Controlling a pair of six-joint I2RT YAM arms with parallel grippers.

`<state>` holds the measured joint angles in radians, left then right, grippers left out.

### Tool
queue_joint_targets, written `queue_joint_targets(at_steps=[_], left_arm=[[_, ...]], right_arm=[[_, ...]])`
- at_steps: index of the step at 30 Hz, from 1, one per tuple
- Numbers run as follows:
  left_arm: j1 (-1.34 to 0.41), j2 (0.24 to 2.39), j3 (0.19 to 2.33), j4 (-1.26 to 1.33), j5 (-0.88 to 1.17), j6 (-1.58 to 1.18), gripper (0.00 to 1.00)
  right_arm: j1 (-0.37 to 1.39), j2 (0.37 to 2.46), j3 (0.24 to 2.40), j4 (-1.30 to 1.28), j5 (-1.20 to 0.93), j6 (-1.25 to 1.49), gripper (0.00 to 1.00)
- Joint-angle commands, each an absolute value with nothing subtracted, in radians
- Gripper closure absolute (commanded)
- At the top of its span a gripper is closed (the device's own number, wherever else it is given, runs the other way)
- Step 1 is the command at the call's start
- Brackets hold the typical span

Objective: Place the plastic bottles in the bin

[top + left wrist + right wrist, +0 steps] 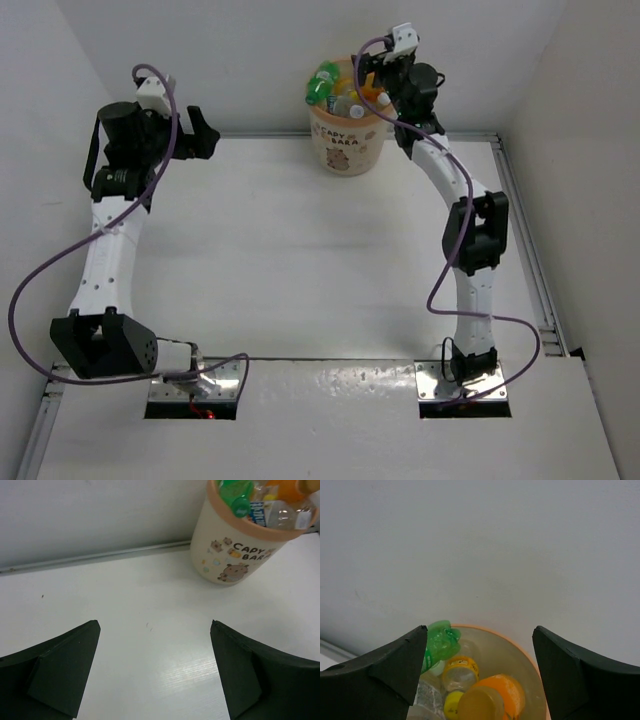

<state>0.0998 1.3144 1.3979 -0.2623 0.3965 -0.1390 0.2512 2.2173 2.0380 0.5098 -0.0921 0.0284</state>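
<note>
One bin (347,140) is set at the surface's (300,250) far edge, with bottles (345,92) piled inside, too crowded to count. One green bottle (439,642) and one orange bottle (502,692) are seen closest from the right wrist. The right hand (479,628) is held apart, empty, above the bin; the left hand (153,622), likewise apart, is left of it.

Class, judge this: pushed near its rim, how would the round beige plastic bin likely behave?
The round beige plastic bin probably slides easily: the white table looks smooth, and the plastic bottles heaped inside seem light. It narrows towards its base and is piled above the rim, so a high push might rock or tip it.
</note>
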Motion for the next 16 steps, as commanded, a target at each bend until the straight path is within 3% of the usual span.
queue_joint_targets(at_steps=[1, 4, 8, 13, 16], left_arm=[[0.11, 1.335, 1.532, -0.5, 0.333, -0.097, 0.01], [0.12, 1.319, 1.522, -0.561, 0.281, -0.097, 0.01], [0.12, 1.237, 1.441, -0.571, 0.259, -0.067, 0.01], [0.12, 1.109, 1.313, -0.571, 0.249, -0.067, 0.01], [0.12, 1.074, 1.272, -0.58, 0.249, -0.067, 0.01]], right_arm=[[0.255, 2.077, 2.007, 0.489, -0.133, 0.047, 0.15], [0.253, 1.863, 1.915, 0.401, -0.187, 0.09, 0.15], [0.255, 1.599, 1.809, 0.046, -0.251, 0.074, 0.12], [0.186, 1.349, 1.665, -0.358, -0.213, 0.057, 0.1], [0.117, 1.211, 1.496, -0.465, -0.184, 0.077, 0.1]])
